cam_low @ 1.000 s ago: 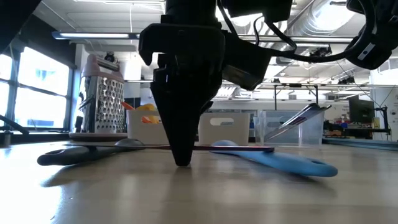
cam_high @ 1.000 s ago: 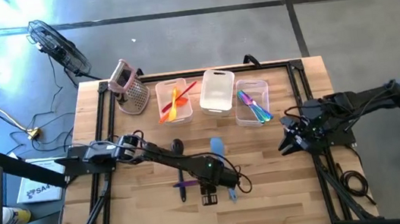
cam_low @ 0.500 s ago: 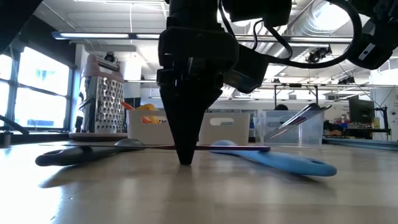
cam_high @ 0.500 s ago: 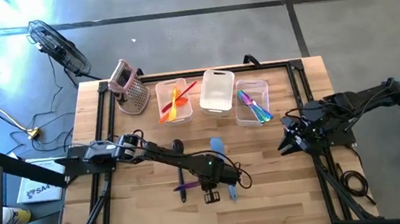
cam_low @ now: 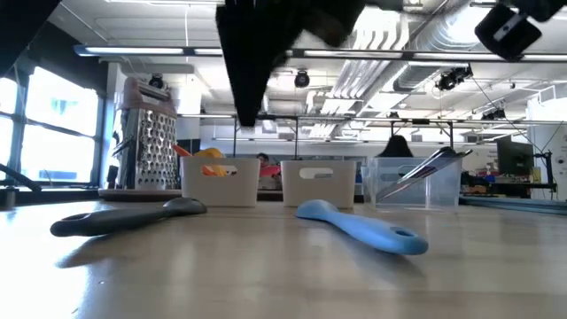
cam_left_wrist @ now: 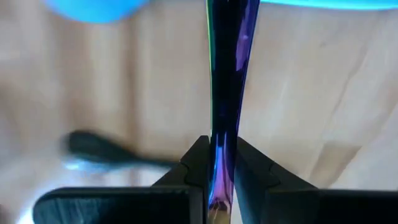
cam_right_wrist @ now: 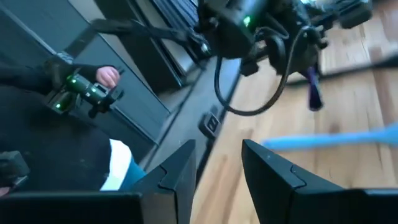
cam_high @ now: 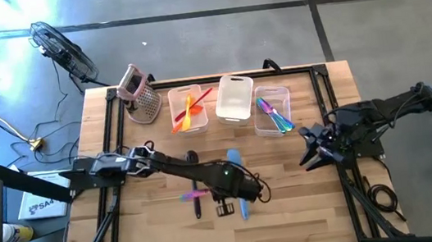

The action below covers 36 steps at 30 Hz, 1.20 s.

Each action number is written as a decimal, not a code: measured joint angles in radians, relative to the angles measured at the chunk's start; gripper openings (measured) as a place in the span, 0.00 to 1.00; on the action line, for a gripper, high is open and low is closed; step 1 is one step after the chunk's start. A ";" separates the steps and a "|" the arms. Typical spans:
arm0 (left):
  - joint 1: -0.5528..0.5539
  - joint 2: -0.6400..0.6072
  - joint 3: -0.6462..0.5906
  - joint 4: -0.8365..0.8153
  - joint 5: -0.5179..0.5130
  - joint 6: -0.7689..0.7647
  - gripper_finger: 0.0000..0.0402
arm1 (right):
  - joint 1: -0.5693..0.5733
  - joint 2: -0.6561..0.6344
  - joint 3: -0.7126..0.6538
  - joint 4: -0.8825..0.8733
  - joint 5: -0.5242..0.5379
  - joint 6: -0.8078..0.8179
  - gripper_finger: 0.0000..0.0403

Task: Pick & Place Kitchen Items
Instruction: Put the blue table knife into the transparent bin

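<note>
My left gripper (cam_high: 218, 193) is shut on a slim purple utensil (cam_left_wrist: 225, 74) and stands above the middle of the table; in the low view its fingers (cam_low: 246, 111) hang well clear of the tabletop. The utensil's pink-purple end (cam_high: 187, 196) sticks out toward the table's left. A blue spatula (cam_high: 238, 183) and a dark spoon (cam_high: 194, 181) lie flat on the table below it. My right gripper (cam_high: 311, 155) is open and empty at the table's right side. My left gripper pinches the purple utensil's thin shaft (cam_left_wrist: 221, 163) between its two fingers (cam_left_wrist: 198, 163). The fingers come from above, pointing down, and lie across the shaft. The utensil is lifted clear of the table and runs on past the fingers over the blue spatula (cam_left_wrist: 93, 7).
Three clear bins stand in a row at the back: one (cam_high: 187, 108) with orange and red utensils, a middle one (cam_high: 235, 98), and one (cam_high: 273, 111) with blue and purple utensils. A metal grater (cam_high: 140, 93) stands at the back left. A person's hand (cam_right_wrist: 107, 76) shows beyond the table.
My left gripper has risen straight up from the tabletop with the purple utensil, which is now lifted clear and has gone out of the low view. The blue spatula's handle end has swung a little toward the table's left; its blade end has stayed.
</note>
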 joint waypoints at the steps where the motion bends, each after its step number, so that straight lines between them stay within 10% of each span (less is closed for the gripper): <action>1: 0.004 0.000 0.044 -0.038 -0.029 0.010 0.09 | 0.002 0.000 0.000 0.022 0.000 -0.008 0.30; 12: 0.098 -0.233 0.061 0.219 -0.383 0.073 0.09 | 0.006 -0.011 0.000 0.158 0.102 -0.196 0.30; 24: 0.152 -0.264 0.063 0.964 -0.398 0.417 0.09 | 0.006 -0.017 0.000 0.225 0.357 -0.402 0.30; 36: 0.180 -0.207 0.062 0.976 -0.397 0.414 0.09 | 0.006 -0.047 0.000 0.431 0.582 -0.534 0.20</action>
